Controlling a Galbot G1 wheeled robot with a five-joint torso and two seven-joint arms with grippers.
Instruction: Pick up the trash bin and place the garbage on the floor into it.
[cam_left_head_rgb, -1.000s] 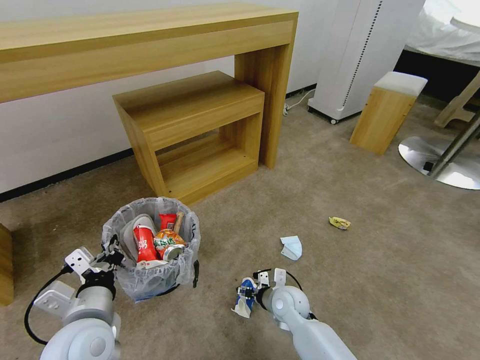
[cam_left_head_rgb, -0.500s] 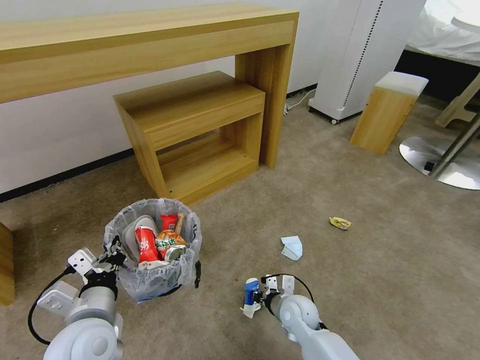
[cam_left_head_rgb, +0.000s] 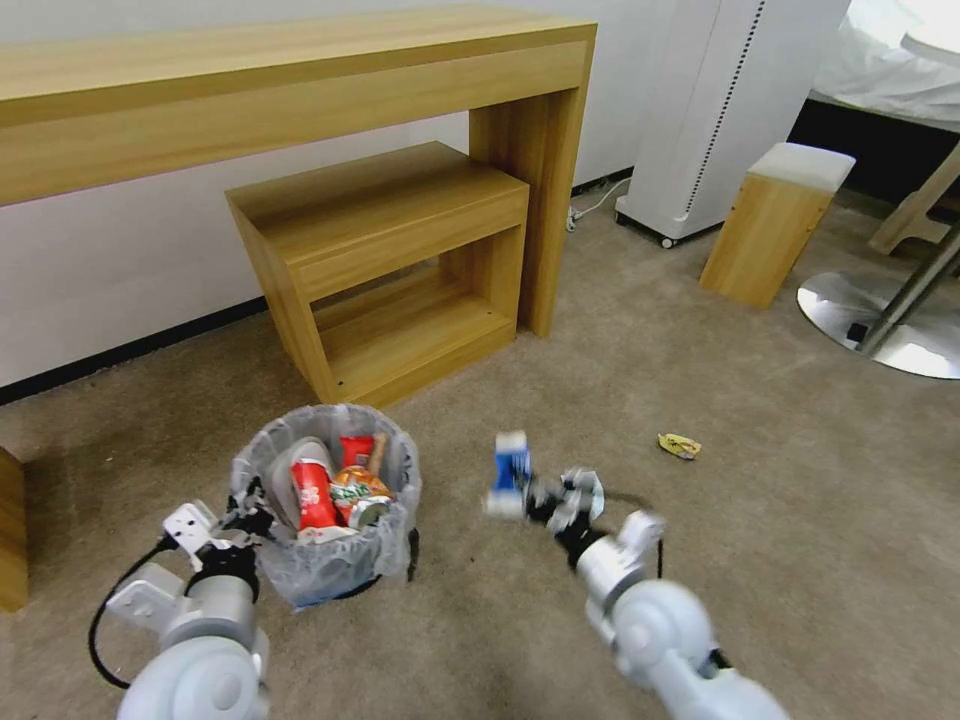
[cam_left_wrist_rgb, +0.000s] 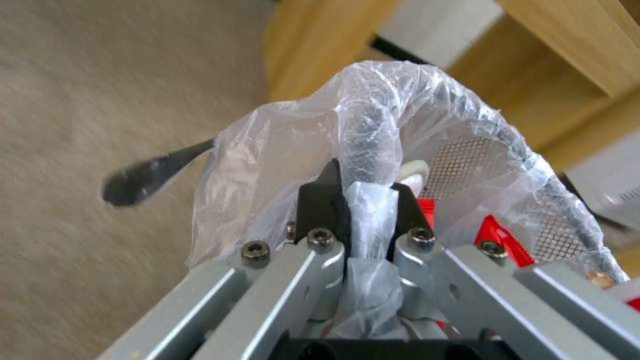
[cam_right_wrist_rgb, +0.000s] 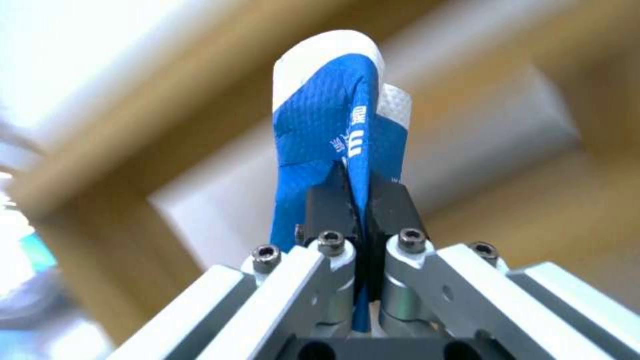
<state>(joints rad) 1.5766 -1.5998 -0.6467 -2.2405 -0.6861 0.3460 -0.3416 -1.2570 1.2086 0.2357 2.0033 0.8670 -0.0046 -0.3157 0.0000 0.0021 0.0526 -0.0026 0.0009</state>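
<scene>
The right tool (cam_left_head_rgb: 527, 497) is clamped on the flattened blue-white cup (cam_left_head_rgb: 510, 470), holding it in the air above the floor (cam_left_head_rgb: 700, 560), just right of the trash bin (cam_left_head_rgb: 330, 560). The left tool (cam_left_wrist_rgb: 363, 200) pinches the bin's bag-covered rim on its near left side. Inside the bin lie a red-white cup (cam_left_head_rgb: 312, 495), a red wrapper (cam_left_head_rgb: 355, 450) and a can (cam_left_head_rgb: 368, 512). A yellow wrapper (cam_left_head_rgb: 679, 446) rests on the carpet farther right.
</scene>
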